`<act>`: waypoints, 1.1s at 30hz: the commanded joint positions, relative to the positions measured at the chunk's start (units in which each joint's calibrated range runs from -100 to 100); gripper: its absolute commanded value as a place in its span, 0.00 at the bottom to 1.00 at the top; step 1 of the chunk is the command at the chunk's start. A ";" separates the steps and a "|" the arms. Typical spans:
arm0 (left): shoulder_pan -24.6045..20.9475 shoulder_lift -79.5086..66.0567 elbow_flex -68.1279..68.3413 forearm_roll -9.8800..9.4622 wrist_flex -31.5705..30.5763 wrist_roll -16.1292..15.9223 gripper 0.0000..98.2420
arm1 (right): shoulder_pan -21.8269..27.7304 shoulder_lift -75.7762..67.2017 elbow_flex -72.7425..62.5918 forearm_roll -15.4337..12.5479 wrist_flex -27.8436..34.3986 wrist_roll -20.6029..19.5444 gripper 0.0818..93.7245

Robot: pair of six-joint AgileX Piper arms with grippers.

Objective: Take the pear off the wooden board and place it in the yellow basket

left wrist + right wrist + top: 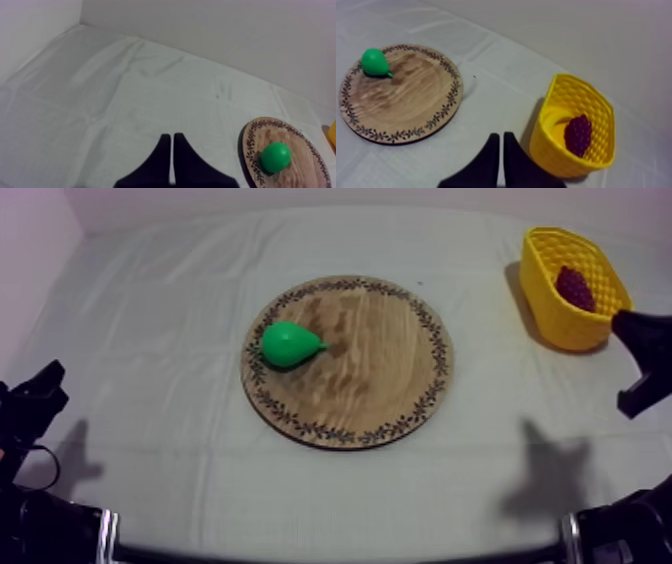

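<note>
Grey-white cloth is covering the table on which our work is under way; the round wooden board with a patterned rim is sitting at the centre, and the green toy pear is lying on its side on the board, close to the rim on our left side, its stem pointing toward the middle; the yellow plastic basket is standing well apart from the board at the far right of the table, and a dark red bunch of grapes is resting inside it. We are holding our left gripper low over bare cloth with its two black fingers pressed together and nothing between them, the board and pear lying off beyond it; our right gripper is hanging just beside the basket, its fingers likewise together and gripping nothing. By our reading, nothing of the task is showing as done; reaching the pear, spreading the fingers, clamping on it, lifting it, carrying it across and releasing it into the basket are all remaining.
</note>
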 commanded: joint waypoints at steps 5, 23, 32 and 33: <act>0.01 0.00 0.00 -0.02 -0.01 0.01 0.00 | -4.92 17.94 -19.35 0.86 1.36 2.28 0.00; 0.01 0.00 0.00 -0.02 -0.01 0.01 0.00 | -16.58 62.47 -63.42 -0.53 16.14 9.71 0.00; 0.01 0.00 0.00 -0.02 -0.01 0.01 0.00 | -21.38 79.95 -77.60 2.52 23.88 11.46 0.00; 0.01 0.00 0.00 -0.02 -0.01 0.01 0.00 | -21.89 81.85 -79.13 2.92 24.79 11.46 0.00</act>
